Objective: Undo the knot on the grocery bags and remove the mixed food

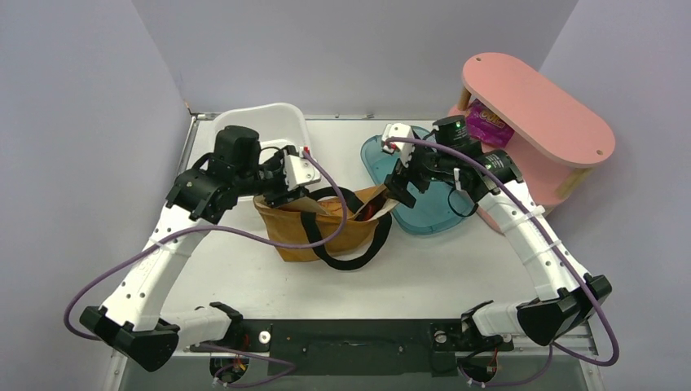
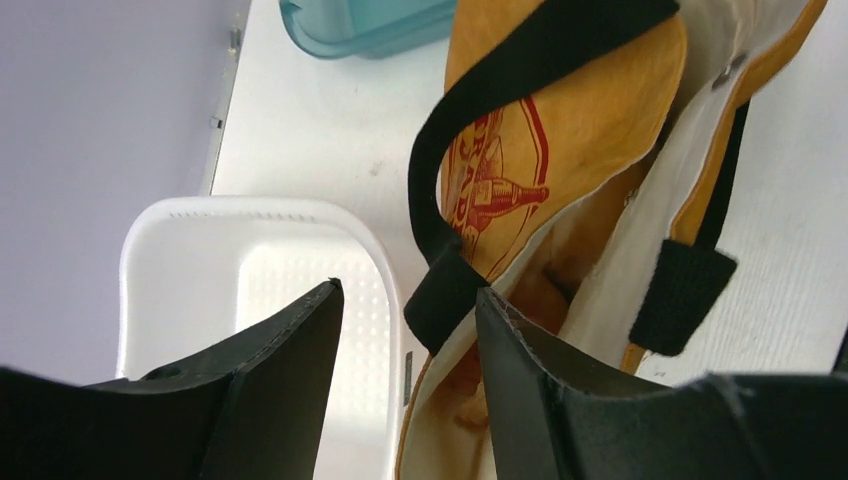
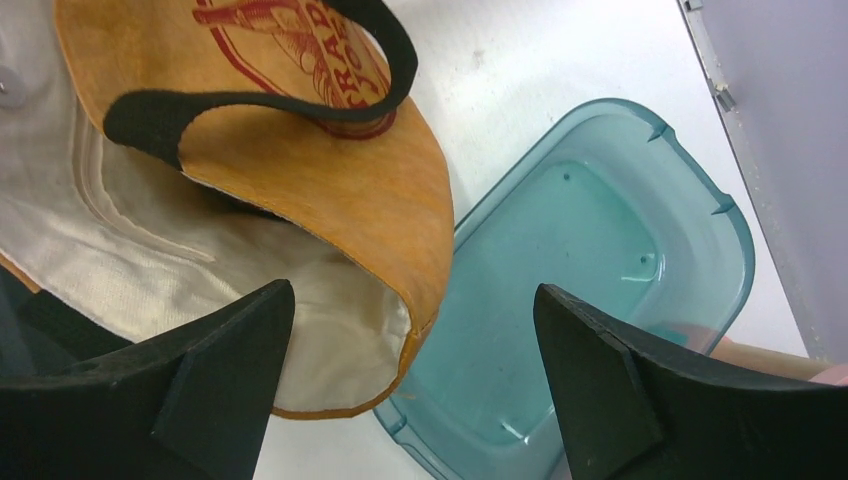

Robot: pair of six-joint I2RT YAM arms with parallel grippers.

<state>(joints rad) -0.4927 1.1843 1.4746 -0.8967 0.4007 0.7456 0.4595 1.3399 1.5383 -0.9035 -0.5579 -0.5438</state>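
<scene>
The mustard-brown tote point(image 1: 314, 232) lies in mid-table with its mouth gaping and its black straps point(image 1: 350, 252) spilled forward. My left gripper point(image 1: 289, 194) is at the tote's left rim. In the left wrist view it point(image 2: 408, 288) stands open, astride the cream-lined rim point(image 2: 430, 400) beside a strap end point(image 2: 445, 300). My right gripper point(image 1: 399, 194) hovers at the tote's right corner. In the right wrist view it point(image 3: 412, 288) is wide open, with the tote's corner point(image 3: 400, 340) between its fingers, untouched. Something red point(image 2: 560, 285) shows inside the mouth. The mixed food is hidden.
A teal tub point(image 1: 432, 208) sits right of the tote, under my right gripper. Behind my left arm stands a white tub point(image 1: 261, 122). At the back right, a pink two-level stand point(image 1: 538, 106) holds a purple packet point(image 1: 487, 124). Grey walls close in on three sides.
</scene>
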